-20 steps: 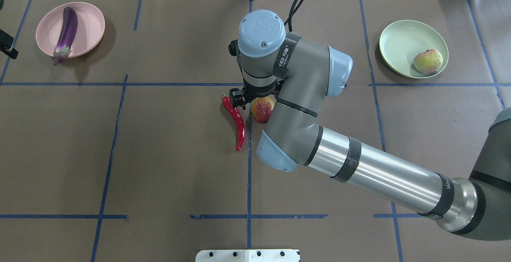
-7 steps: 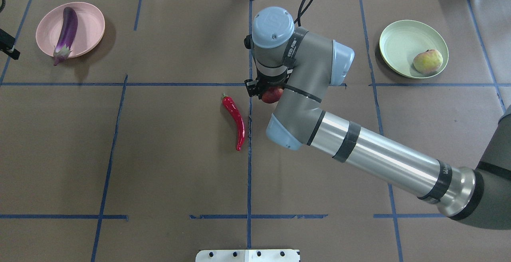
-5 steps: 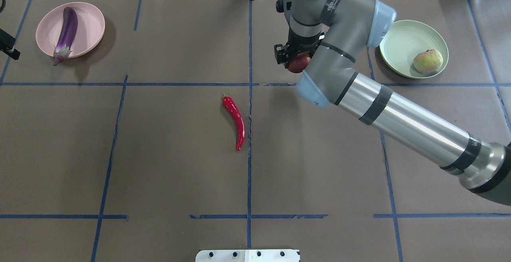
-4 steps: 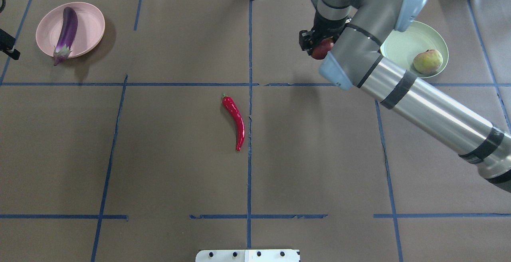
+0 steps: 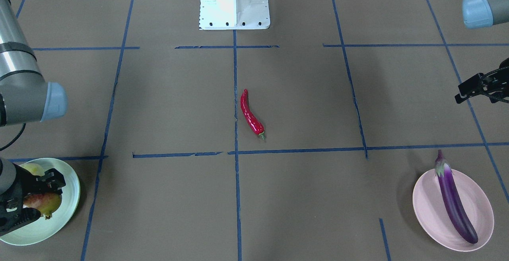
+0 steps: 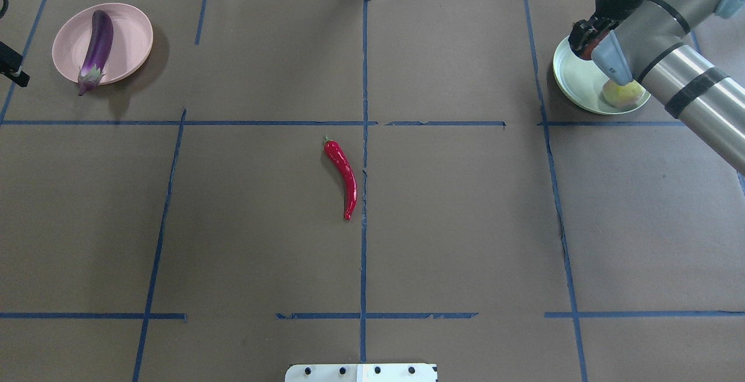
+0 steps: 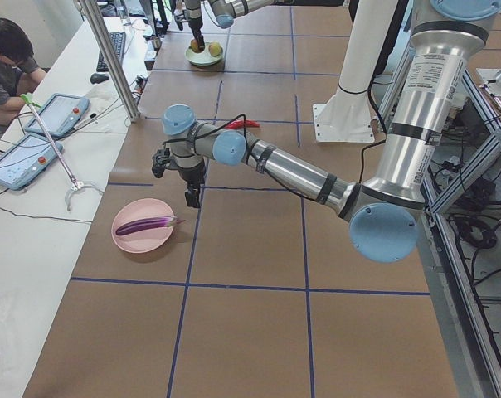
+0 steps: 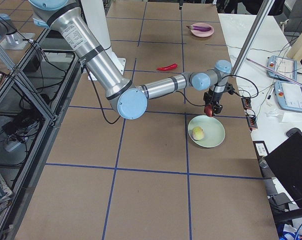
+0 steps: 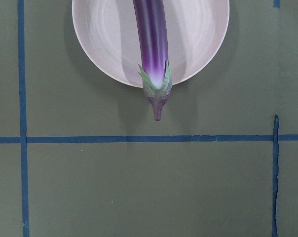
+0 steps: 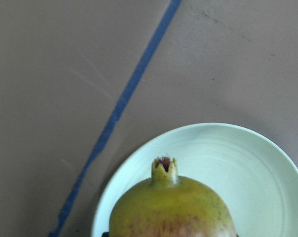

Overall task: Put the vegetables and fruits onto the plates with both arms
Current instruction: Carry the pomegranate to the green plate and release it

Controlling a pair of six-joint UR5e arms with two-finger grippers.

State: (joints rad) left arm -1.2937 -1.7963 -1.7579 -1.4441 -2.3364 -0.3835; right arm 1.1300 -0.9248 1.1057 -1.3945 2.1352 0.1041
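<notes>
A matte brown worktop (image 6: pixel 465 225), crossed by blue tape lines, carries everything. At its far left the left arm's black tool (image 5: pixel 477 88) hovers empty near a shallow, round pink plate (image 6: pixel 131 38), but it is cut off at the frame edge, so I cannot tell how far apart its fingers are. On that plate lies a long, slender, glossy purple eggplant (image 6: pixel 98 44), set lengthwise, with its pale green-capped stem end overhanging the rim onto the worktop. In the middle of the worktop, well apart from both plates, a thin, shiny red chili (image 6: pixel 344 175) lies gently curved just beside a tape line, its small green stem pointing away from the robot. At the far right sits a matching mint-green plate (image 6: pixel 573 85) with faint rings in its matte surface. A rounded, pale yellow-green peach (image 6: pixel 620 94) rests inside it on the robot's side. The right arm's tool (image 5: pixel 39 198) is clamped on a smooth, round, red-and-yellow pomegranate (image 10: pixel 172 210) with a small toothed crown, held over the plate's far part, near the peach.
</notes>
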